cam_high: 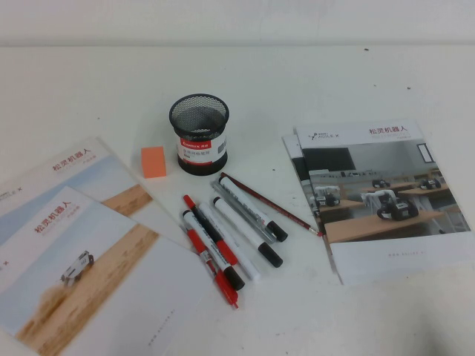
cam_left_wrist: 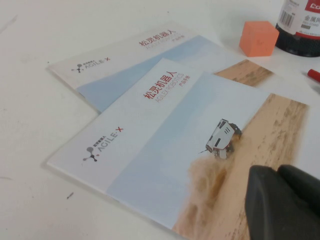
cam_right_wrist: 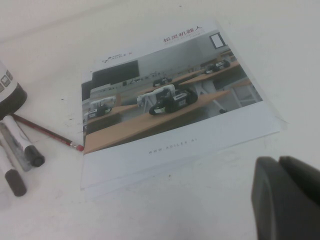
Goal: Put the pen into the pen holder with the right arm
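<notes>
The pen [cam_high: 225, 288], red-barrelled with a red pointed end, lies on the table at the front of a cluster of markers. The pen holder [cam_high: 198, 133], a black mesh cup with a white-and-red label, stands upright behind the cluster. Its base also shows in the left wrist view [cam_left_wrist: 300, 27] and in the right wrist view [cam_right_wrist: 7, 92]. No arm shows in the high view. My right gripper [cam_right_wrist: 278, 165] is shut and empty, over bare table beside a brochure. My left gripper [cam_left_wrist: 276, 172] is shut and empty, over the left brochures.
An orange block [cam_high: 154, 161] sits left of the holder. White markers with black caps [cam_high: 252, 222] and a dark-red pencil [cam_high: 271, 204] lie beside the pen. Brochures lie at the left [cam_high: 74, 245] and right [cam_high: 386, 193].
</notes>
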Robot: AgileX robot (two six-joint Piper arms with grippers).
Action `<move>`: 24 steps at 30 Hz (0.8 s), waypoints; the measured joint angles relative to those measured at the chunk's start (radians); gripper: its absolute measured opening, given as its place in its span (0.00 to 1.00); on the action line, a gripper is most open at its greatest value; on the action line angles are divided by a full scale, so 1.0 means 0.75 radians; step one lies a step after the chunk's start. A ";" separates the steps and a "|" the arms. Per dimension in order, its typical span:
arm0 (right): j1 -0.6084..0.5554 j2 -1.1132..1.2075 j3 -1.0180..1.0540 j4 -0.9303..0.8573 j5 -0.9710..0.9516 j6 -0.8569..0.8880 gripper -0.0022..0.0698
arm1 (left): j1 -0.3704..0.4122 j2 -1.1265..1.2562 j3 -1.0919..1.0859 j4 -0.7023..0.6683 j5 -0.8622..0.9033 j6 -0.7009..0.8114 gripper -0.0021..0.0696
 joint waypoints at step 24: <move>0.000 0.000 0.000 1.326 -0.096 -0.013 0.00 | 0.000 0.000 0.000 0.000 0.000 0.000 0.03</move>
